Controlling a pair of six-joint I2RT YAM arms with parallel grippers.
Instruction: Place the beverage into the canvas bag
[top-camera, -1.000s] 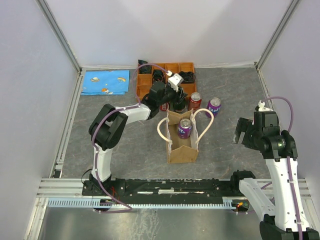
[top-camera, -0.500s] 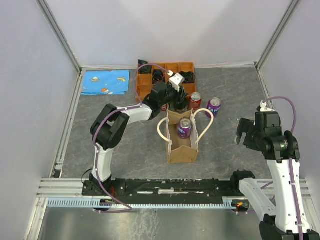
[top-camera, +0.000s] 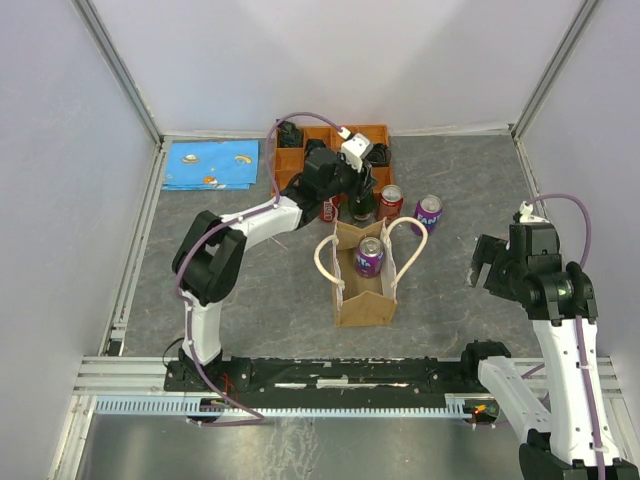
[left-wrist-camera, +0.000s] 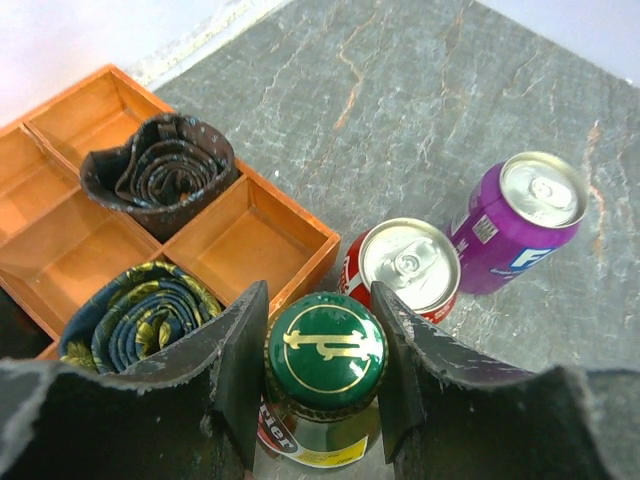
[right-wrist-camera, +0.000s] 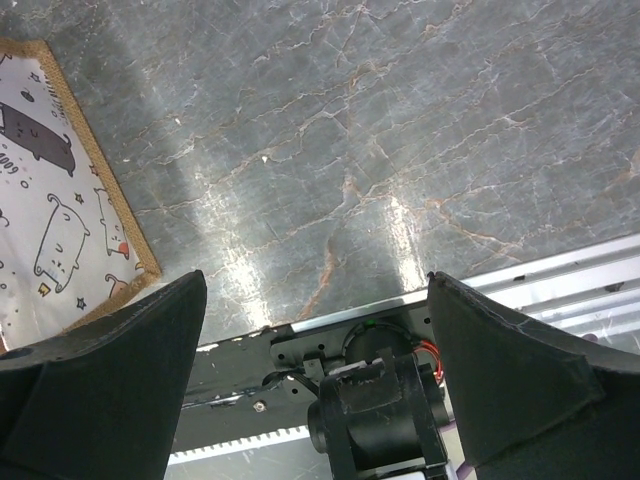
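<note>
Left arm (top-camera: 250, 222) is stretched out to the far side of the bench (top-camera: 250, 290) — left jaws are clamped on the bottle (left-wrist-camera: 325, 350), one of the fingers (left-wrist-camera: 235, 370) pressed on each side of the green cap, seen from straight above in the wrist view. Bottle is upright and outside the bag (top-camera: 365, 305), just behind its far wall and just off the near right corner of the orange tray (left-wrist-camera: 250, 245). Can't tell whether its base is on the bench or lifted. Red can (left-wrist-camera: 405, 265) stands right beside the bottle, purple can (left-wrist-camera: 520, 215) next along to the right, both upright on the bench. Bag stands open mid-bench, cream handles (top-camera: 325, 262) flopped outwards, with a second purple can (top-camera: 370, 257) upright inside at the far end. Tray holds three dark items (left-wrist-camera: 160, 175) in separate compartments. Blue cloth (top-camera: 210, 165) lies flat at far left. Right jaws are spread wide, gripping nothing — right arm (top-camera: 545, 290) hangs above the bench well to the right of the bag. Its wrist view catches a white cat-print panel (right-wrist-camera: 45, 200) with tan edging at the left edge
</note>
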